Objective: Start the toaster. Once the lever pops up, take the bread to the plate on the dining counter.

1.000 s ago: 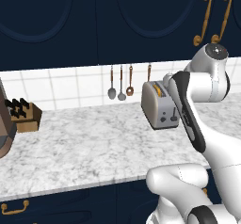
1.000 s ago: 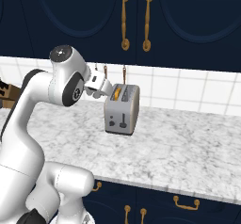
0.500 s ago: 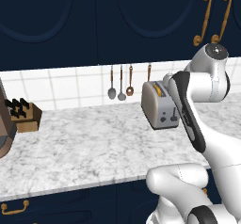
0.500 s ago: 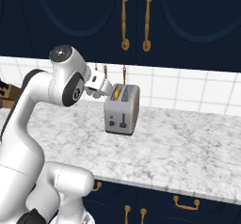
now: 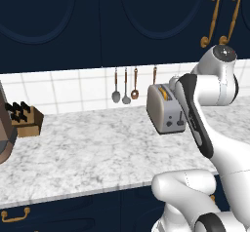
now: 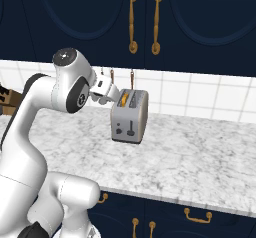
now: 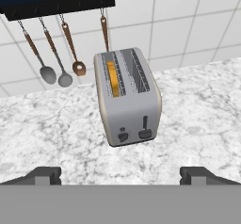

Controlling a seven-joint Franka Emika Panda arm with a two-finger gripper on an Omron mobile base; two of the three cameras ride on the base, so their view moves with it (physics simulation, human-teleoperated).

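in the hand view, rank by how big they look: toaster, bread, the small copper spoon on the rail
1. toaster, by far the largest
2. bread, just the orange strip showing in the slot
3. copper spoon, bowl only; counting its handle it looks longer than the bread strip

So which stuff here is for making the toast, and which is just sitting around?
For the job:
toaster
bread, standing in the toaster's left slot
open gripper, hanging in front of the toaster

Just sitting around:
hanging spoons
knife block
marble counter
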